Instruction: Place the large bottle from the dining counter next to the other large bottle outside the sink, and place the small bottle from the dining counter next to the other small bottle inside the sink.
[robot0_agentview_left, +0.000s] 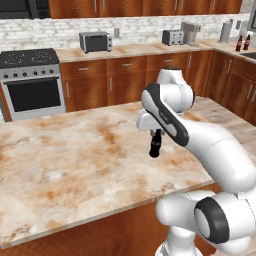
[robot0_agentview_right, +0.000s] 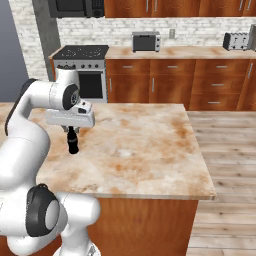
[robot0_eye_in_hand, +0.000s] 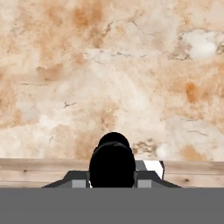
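- The two-finger dark gripper (robot0_agentview_left: 156, 134) on the white arm points straight down over the dining counter and is clenched on the neck of the tiny all-black cola-shaped bottle (robot0_agentview_left: 155, 146).
- In the right base view the gripper (robot0_agentview_right: 71, 130) holds that small black bottle (robot0_agentview_right: 73, 142) upright, its base at or just above the marble; I cannot tell whether it touches.
- In the hand view the bottle's round black top (robot0_eye_in_hand: 112, 162) sits between the fingertips, with the veined stone below.
- The long beige marble counter with rust-brown veins on a reddish-brown wooden base (robot0_agentview_left: 60, 160) carries the bottle near its right part.
- Two tall dark-brown bottles with red labels (robot0_agentview_left: 243, 43) stand side by side on the far counter at the right.
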